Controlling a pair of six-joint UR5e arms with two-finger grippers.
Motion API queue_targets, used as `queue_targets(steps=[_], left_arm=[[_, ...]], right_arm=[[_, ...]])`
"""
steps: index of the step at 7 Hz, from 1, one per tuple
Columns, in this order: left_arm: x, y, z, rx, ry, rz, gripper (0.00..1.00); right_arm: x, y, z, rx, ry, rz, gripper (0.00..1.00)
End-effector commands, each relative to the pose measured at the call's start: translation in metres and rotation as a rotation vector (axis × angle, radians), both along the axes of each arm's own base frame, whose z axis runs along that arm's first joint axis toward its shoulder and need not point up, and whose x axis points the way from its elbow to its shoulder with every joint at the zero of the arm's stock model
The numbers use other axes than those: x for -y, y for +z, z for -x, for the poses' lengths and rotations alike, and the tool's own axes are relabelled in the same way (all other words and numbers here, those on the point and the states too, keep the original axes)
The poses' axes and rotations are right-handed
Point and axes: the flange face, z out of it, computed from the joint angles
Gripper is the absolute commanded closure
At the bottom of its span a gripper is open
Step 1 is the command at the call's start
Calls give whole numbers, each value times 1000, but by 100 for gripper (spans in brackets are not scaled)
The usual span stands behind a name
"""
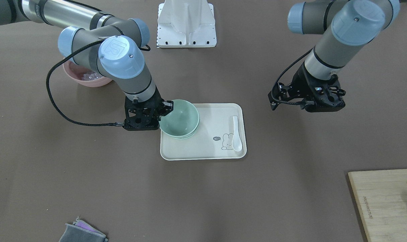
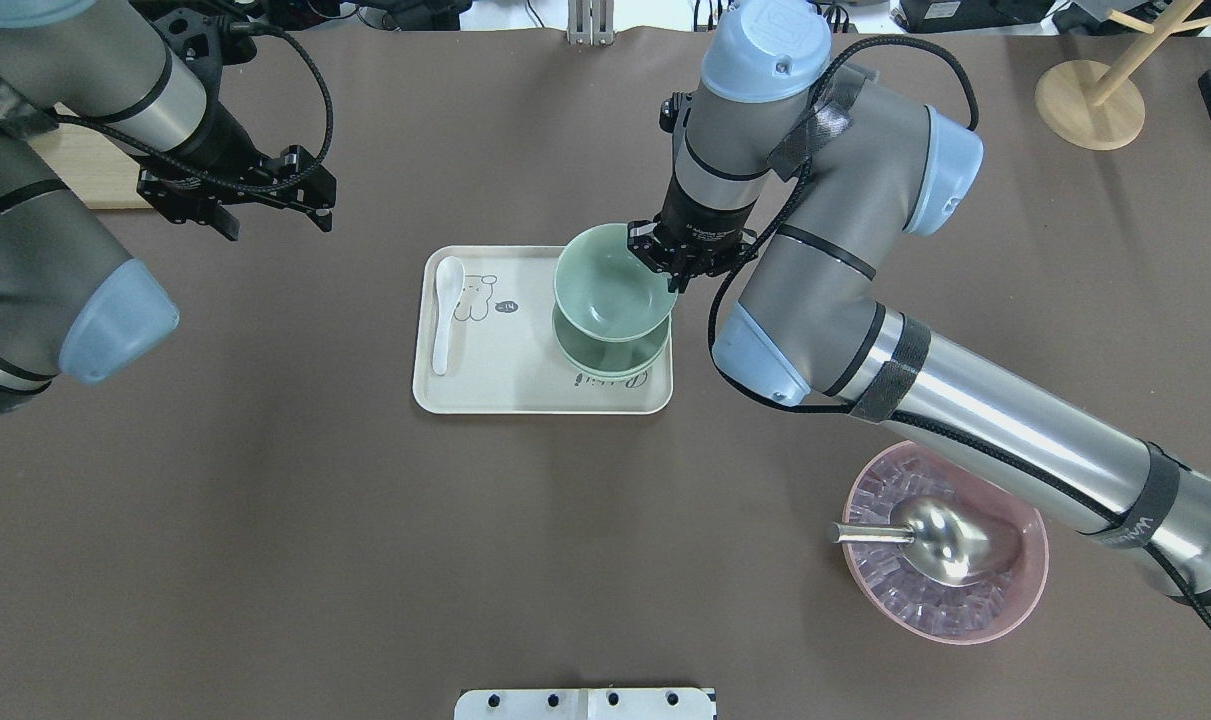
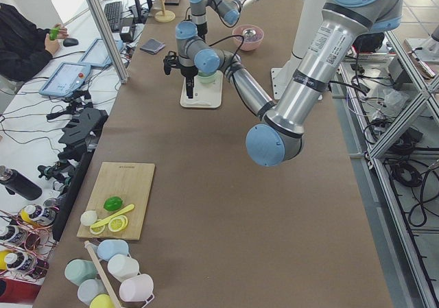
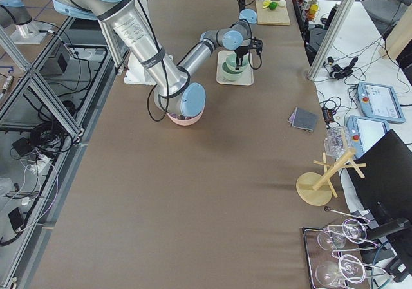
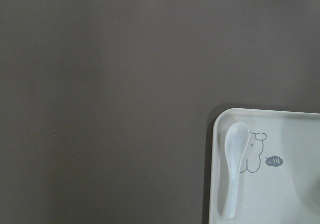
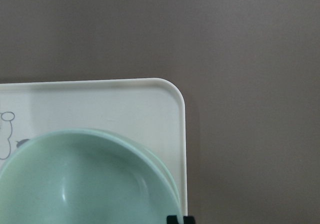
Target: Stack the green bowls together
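The right gripper (image 2: 673, 262) has its jaws pinching the rim of the top green bowl (image 2: 605, 290); the bowl reaches out from the jaws over the tray (image 2: 505, 385); just below the jaws the other green bowls (image 2: 615, 362) sit nested on the tray; whether the held bowl touches them cannot be told; the left gripper (image 2: 270, 212) hovers over the table, jaws spread and empty; the spoon (image 2: 444, 310) lies nearer those jaws, and the bowls lie beyond it.

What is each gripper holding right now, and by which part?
Right gripper grips the top green bowl by its rim, over the stack; left gripper holds nothing.
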Motion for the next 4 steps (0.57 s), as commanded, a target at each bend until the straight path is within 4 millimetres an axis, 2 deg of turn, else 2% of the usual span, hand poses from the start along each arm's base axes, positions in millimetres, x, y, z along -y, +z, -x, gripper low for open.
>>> queue_targets(steps=[1,4], left_arm=[[1,2,-3,1,3,4,1],[2,1,-4,1,4,5,1]], right_arm=[[-1,6,5,-9,-7,9,100],[-6,7,9,-8,-19,14,100]])
